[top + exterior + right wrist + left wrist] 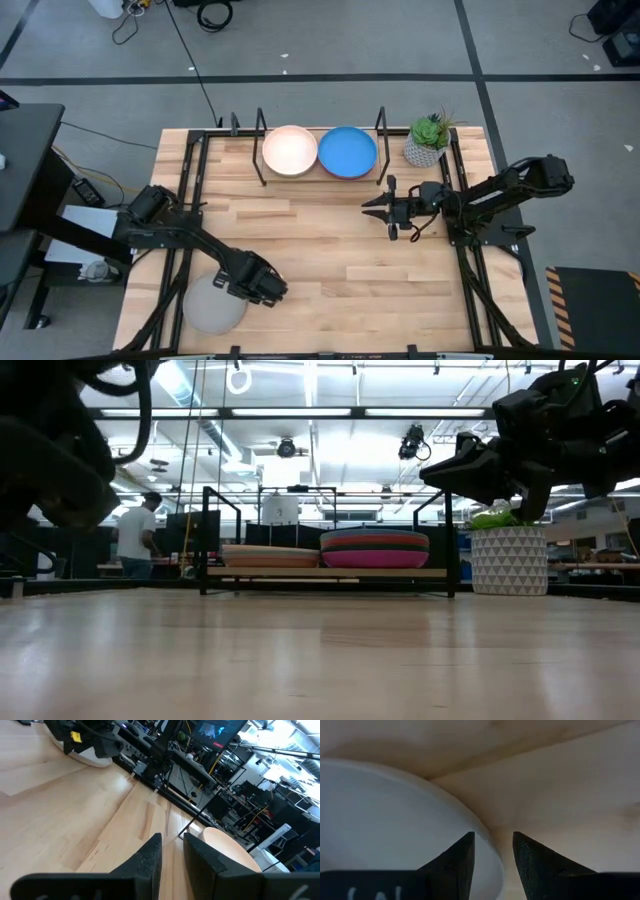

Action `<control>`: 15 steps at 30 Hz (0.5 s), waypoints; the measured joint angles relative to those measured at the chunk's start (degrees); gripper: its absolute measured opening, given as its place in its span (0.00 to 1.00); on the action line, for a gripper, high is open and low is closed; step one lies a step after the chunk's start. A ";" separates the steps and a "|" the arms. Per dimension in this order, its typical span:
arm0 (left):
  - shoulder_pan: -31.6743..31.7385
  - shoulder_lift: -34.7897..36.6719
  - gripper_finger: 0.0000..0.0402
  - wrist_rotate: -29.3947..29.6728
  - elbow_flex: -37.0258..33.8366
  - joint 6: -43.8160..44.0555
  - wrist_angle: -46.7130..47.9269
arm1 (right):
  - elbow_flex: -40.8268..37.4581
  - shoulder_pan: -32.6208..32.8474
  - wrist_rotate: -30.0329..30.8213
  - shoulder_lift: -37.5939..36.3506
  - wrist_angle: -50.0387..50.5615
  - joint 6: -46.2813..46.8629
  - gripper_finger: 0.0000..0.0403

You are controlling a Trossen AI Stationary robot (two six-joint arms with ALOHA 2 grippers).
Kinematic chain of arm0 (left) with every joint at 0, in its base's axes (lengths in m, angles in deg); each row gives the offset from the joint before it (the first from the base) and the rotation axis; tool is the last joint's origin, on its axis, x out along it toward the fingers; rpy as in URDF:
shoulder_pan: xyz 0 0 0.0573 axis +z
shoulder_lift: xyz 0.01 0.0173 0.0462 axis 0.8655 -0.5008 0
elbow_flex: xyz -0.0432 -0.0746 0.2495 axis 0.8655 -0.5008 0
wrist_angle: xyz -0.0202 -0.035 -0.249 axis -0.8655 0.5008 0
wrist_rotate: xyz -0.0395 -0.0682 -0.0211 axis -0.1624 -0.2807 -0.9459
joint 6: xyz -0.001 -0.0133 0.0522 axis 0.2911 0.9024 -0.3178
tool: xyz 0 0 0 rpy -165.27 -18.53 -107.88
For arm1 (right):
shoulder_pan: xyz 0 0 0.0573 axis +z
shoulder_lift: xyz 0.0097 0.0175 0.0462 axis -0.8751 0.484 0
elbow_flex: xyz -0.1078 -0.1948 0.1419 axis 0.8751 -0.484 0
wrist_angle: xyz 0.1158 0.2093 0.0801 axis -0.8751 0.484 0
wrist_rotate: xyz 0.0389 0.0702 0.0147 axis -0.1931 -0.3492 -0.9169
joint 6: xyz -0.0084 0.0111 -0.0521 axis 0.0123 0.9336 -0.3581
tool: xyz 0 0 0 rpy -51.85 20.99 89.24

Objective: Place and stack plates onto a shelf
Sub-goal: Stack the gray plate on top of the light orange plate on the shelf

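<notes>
wooden table (330, 250) holds one last grey plate (212, 305) near my left tool (262, 283), slightly open around its rim, shelf (320, 175) stacks done.

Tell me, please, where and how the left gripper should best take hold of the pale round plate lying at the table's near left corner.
Grip the pale round plate by its rim on the side facing the table's middle, where the left gripper already hangs. The plate lies flat on the wooden table, so only its thin raised edge offers a hold: one finger above the rim, the other outside and under it.
</notes>
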 joint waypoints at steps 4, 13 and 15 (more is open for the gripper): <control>0.03 -1.42 0.31 -0.55 -0.01 -2.13 -0.82 | 0.00 0.00 0.02 0.00 -0.15 0.00 0.21; 2.52 -1.30 0.04 -4.74 1.50 -9.07 -0.33 | 0.00 0.00 -0.46 0.00 -0.26 0.00 0.21; 3.41 -1.30 0.04 -6.67 3.85 -13.78 -0.22 | 0.00 0.00 -0.48 0.00 -0.26 0.02 0.21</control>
